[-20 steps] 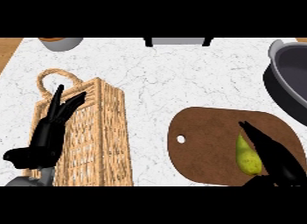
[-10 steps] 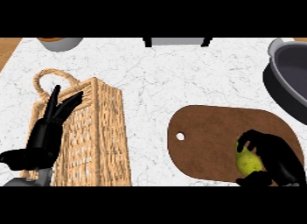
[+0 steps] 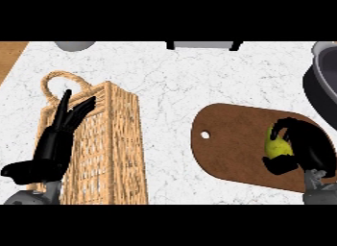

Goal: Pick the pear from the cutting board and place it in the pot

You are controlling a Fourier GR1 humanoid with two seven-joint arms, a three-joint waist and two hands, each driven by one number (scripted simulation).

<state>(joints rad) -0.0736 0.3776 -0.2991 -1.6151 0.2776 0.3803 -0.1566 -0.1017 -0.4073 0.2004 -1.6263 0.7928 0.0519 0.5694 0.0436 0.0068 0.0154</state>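
One step is in hand as I read it: the grasp. My right hand (image 3: 307,148) sits at the lower right of the frame with its fingers and thumb curled round the pear (image 3: 278,147), which lies on the cutting board (image 3: 231,144) toward that board's right end. I cannot tell whether the pear is touching the board or just clear of it, so I judge the lift as not yet made. Only a strip of the fruit shows between the black fingers: yellow-green, smooth, rounded, brighter along its left flank; its stem and full outline are hidden by the hand. The board is a dark brown oval with a small hole near its left end, lying flat on the white marbled desk (image 3: 171,77). The pot (image 3: 330,91) stands at the right edge of the frame, above the board, a dark grey vessel with a thick rim, partly cut off by the frame. The next move, in my judgement, calls for raising the pear straight up off the board, then carrying it up and to the right over the rim before letting go, high enough that the fruit clears the pot's wall. My left hand (image 3: 55,144) rests at the lower left, fingers straight and spread, over the woven basket (image 3: 107,149).
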